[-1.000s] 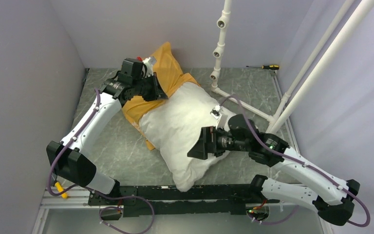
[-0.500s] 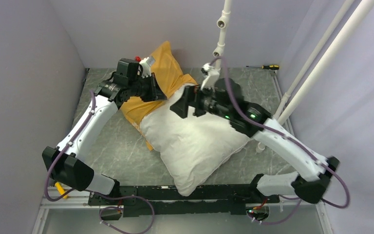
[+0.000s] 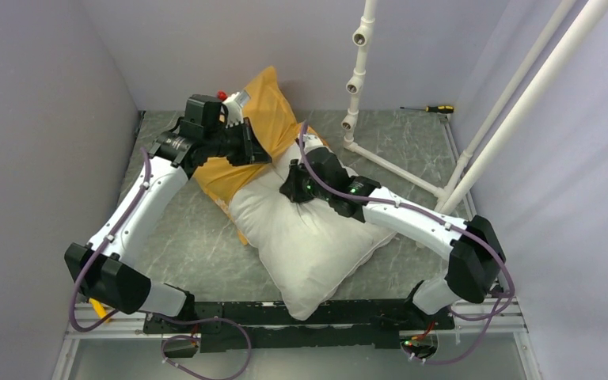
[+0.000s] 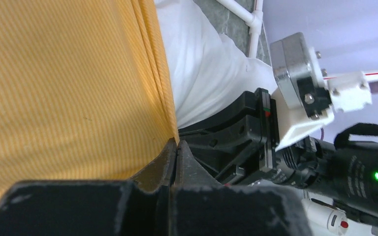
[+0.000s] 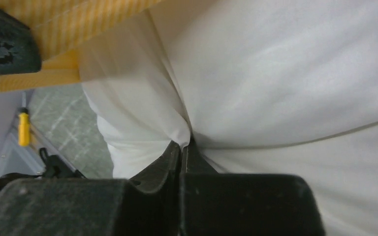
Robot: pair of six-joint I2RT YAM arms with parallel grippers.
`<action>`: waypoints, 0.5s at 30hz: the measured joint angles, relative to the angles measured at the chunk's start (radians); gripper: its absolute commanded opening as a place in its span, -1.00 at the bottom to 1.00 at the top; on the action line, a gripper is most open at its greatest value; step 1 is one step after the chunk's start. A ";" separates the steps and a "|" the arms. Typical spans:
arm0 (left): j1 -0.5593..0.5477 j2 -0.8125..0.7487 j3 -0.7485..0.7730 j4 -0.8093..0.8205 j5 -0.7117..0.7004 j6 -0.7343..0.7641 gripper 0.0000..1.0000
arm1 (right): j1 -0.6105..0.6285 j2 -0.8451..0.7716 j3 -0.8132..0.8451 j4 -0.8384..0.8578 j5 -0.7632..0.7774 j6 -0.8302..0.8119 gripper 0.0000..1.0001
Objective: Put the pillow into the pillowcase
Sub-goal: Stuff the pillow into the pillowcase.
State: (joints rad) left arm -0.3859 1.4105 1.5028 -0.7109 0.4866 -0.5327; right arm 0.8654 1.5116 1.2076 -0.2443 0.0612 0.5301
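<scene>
The pillow [image 3: 309, 245] lies diagonally on the table [image 3: 182, 237], one corner at the near edge and its far end at the mouth of the case [image 3: 273, 111]. Most of it is outside; how far in it sits I cannot tell. My right claw [image 5: 182, 143] is pinched tight on a fold of pillow fabric at that far end. Just beyond, my left claw [image 4: 176, 146] is clamped on the case's orange hem, holding it above the pillow.

Judgement: the pinch takes thin fabric only. I should drive low and forward under the raised hem with the mouth taut. A hard shove may slip the fold or drag the case back.
</scene>
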 measured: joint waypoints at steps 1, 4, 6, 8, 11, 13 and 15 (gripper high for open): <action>0.001 -0.003 0.000 0.000 0.003 -0.003 -1.00 | -0.010 -0.008 -0.024 0.040 -0.023 0.017 -1.00; -0.013 -0.010 -0.001 0.000 -0.001 -0.011 -1.00 | -0.054 -0.036 -0.075 0.117 -0.103 0.073 -1.00; -0.051 -0.011 -0.001 0.009 -0.023 -0.014 -1.00 | -0.097 -0.043 -0.083 0.155 -0.166 0.114 -1.00; -0.111 -0.011 0.000 0.015 -0.060 -0.016 -1.00 | -0.128 -0.041 -0.083 0.187 -0.214 0.141 -1.00; -0.211 -0.010 0.015 0.006 -0.129 -0.020 -1.00 | -0.151 -0.029 -0.083 0.224 -0.276 0.167 -1.00; -0.269 -0.010 0.035 0.003 -0.166 -0.033 -1.00 | -0.157 -0.019 -0.083 0.241 -0.299 0.185 -1.00; -0.304 -0.010 0.051 0.003 -0.193 -0.048 -1.00 | -0.161 -0.016 -0.089 0.261 -0.309 0.206 -1.00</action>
State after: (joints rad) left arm -0.6895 1.4002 1.5536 -0.7074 0.2939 -0.5804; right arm 0.7044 1.4952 1.1191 0.0162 -0.2481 0.7364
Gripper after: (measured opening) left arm 0.005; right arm 0.020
